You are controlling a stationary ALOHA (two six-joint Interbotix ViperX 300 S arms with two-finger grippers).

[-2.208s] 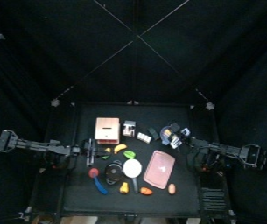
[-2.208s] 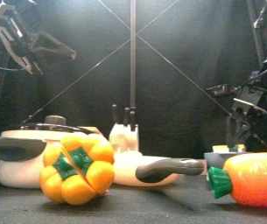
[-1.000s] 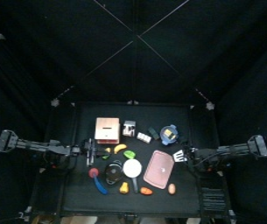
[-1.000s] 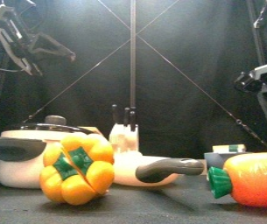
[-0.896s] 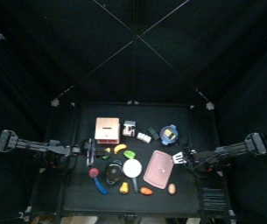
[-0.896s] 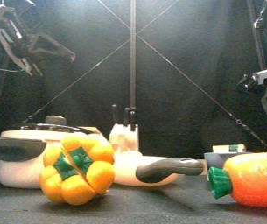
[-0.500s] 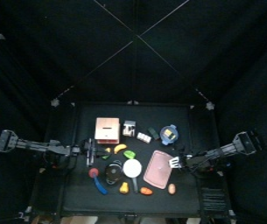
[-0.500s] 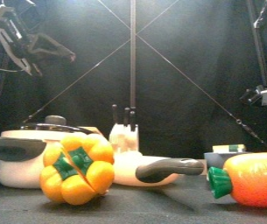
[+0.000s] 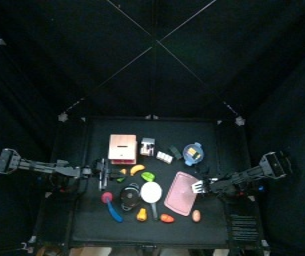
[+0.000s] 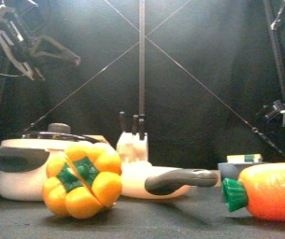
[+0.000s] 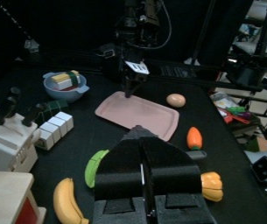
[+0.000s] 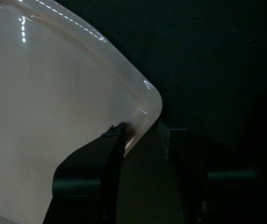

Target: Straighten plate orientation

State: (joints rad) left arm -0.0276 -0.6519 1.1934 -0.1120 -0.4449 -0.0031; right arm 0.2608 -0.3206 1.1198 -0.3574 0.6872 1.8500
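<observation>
The pale pink plate (image 9: 182, 192) lies skewed at the table's front right, between the small toys and the table's edge. My right gripper (image 9: 208, 184) is at its right rim. In the right wrist view the plate (image 12: 42, 96) fills the left of the picture and its rounded corner runs down between the jaws of my right gripper (image 12: 140, 162), both touching it. The left wrist view shows the plate (image 11: 142, 114) flat on the table with the right gripper (image 11: 129, 80) at its far edge. My left gripper (image 11: 142, 133) is shut and holds nothing, at the table's left. The plate is hidden in the front view.
A salmon box (image 9: 121, 147) stands at the back left and a blue bowl (image 9: 195, 153) behind the plate. Beside the plate lie an egg (image 11: 177, 100), a carrot (image 10: 267, 191), a yellow pepper (image 10: 79, 179) and a banana (image 11: 63, 197). A white pot (image 10: 38, 163) sits front left.
My right arm swung from the back right down toward the table's front. Its gripper came to the plate's right rim and its jaws narrowed onto it. The left arm stayed still.
</observation>
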